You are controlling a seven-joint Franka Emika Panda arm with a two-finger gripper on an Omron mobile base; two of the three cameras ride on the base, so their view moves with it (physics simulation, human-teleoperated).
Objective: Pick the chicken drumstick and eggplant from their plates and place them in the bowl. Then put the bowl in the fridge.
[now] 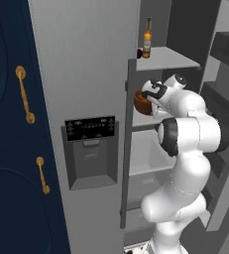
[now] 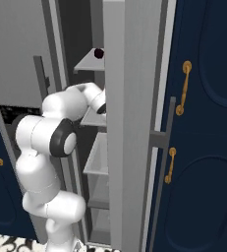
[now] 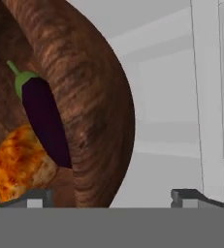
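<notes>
we are reaching deep into the open fridge (image 1: pixel 86 74), and by our judgement the task is sitting at its last step. in the hand view the bowl (image 3: pixel 89 101) is looming close on the left, and inside it we are seeing the eggplant (image 3: pixel 45 121) leaning over the drumstick (image 3: pixel 21 167), the 2 touching. so the loading of both foods is looking done, and no plates are showing here.

in the left base view the bowl (image 1: pixel 142 100) is sitting further back on a middle shelf (image 1: pixel 145 121), just under the upper shelf (image 1: pixel 168 59) that is carrying a bottle (image 1: pixel 147 38). whether it is resting fully on the shelf we cannot tell, since the hand is covering its far side.

our gripper (image 3: pixel 111 196) is standing spread wide: the 2 finger tips are rising well apart at the bottom of the hand view, and the bowl's rim is passing between them without either tip clearly pressing it. we are reading that as released, not grasping.

what is left, as we are judging it, is little: backing the arm (image 1: pixel 185 144) out past the shelf edge without nudging the bowl. the bowl is looking well back from the front lip, but a careless pull could still drag it forward.
</notes>
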